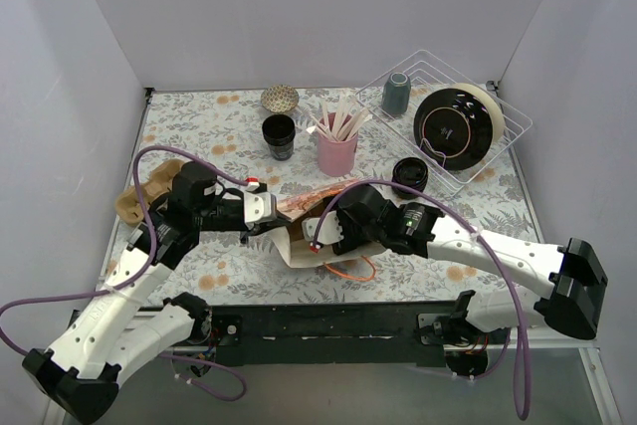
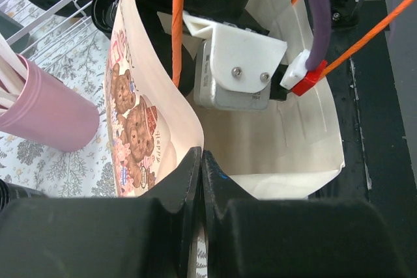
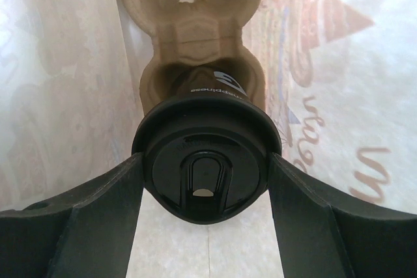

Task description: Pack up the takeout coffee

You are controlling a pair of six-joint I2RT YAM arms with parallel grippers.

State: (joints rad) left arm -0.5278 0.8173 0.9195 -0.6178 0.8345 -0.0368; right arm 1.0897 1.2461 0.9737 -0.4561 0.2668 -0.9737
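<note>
Right claw [image 3: 205, 168], spread wide, grasps the takeout coffee [image 3: 195, 128] by its lid inside the paper bag [image 2: 140, 128], the cup sitting in a pulp carrier [image 3: 189, 30]. Left claw [image 2: 201, 174] is clenched on the bag's rim.

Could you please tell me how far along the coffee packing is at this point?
Done: the shut left gripper pinches the rim of the paper bag, holding it open, with a pulp carrier inside. In hand: the right gripper holds the takeout coffee inside the bag. Left: seat it, let go, withdraw.
</note>
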